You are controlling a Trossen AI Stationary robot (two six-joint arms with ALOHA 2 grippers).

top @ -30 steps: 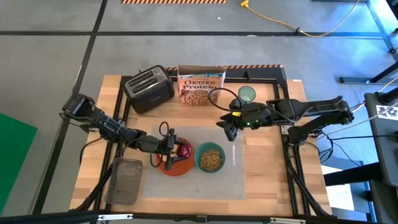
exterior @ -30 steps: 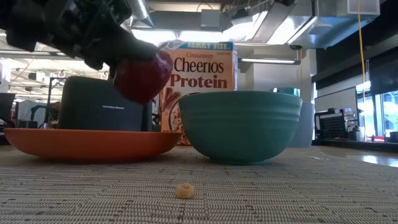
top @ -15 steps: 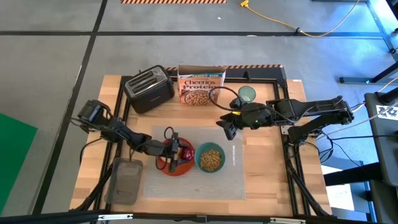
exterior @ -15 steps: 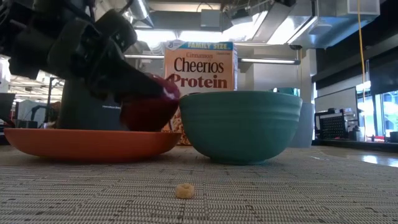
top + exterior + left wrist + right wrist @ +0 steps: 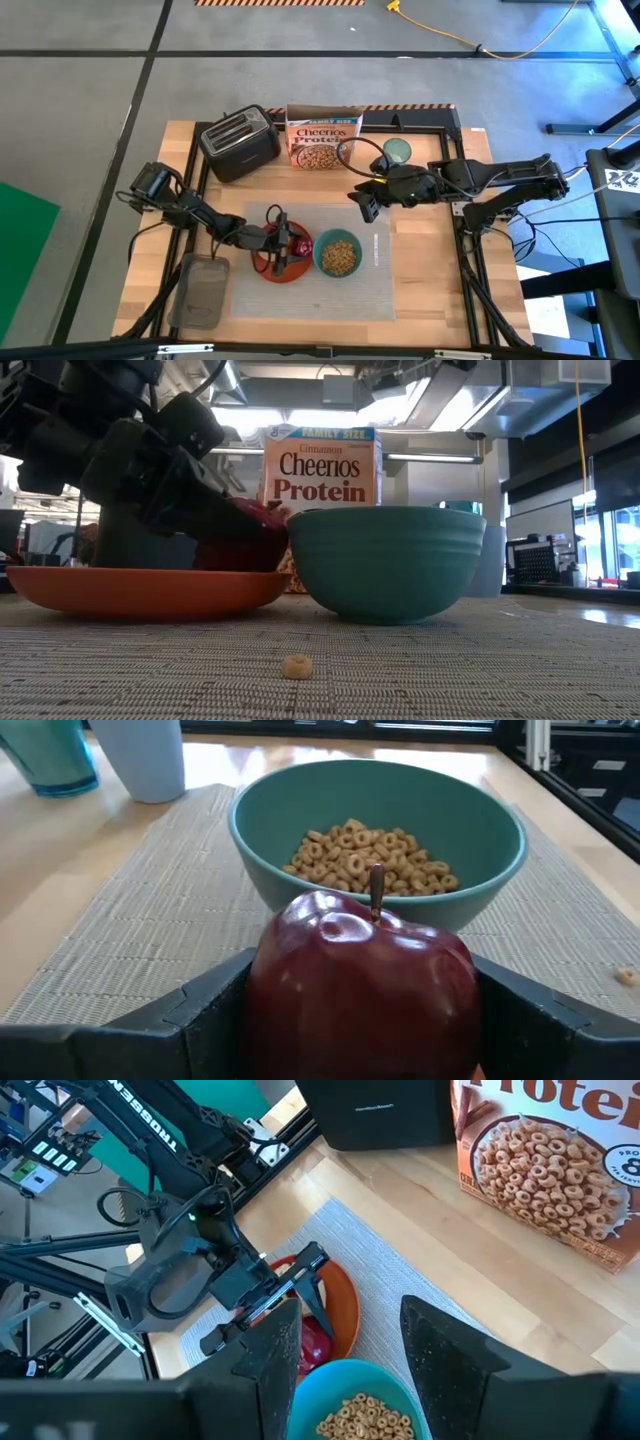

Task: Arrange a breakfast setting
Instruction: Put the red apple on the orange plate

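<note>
Wooden desk (image 5: 430, 275): toaster (image 5: 239, 142), cereal box (image 5: 324, 137) behind placemat (image 5: 375, 285); left gripper (image 5: 284, 245) pinching glossy red apple (image 5: 365, 985) over orange plate (image 5: 140, 590), beside teal bowl (image 5: 388, 563); right gripper (image 5: 366, 207) fingers spread, empty

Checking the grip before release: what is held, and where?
The left gripper holds the apple by its sides, over the plate. The right gripper holds nothing.

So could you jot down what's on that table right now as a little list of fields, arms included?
left gripper: closed on the red apple, over the orange plate
right gripper: open, empty, above the mat's far edge
teal bowl: holds cereal, beside the plate on the placemat
stray cereal ring: on the mat
cereal box, toaster: at the back
green tumbler: right of the box
</note>
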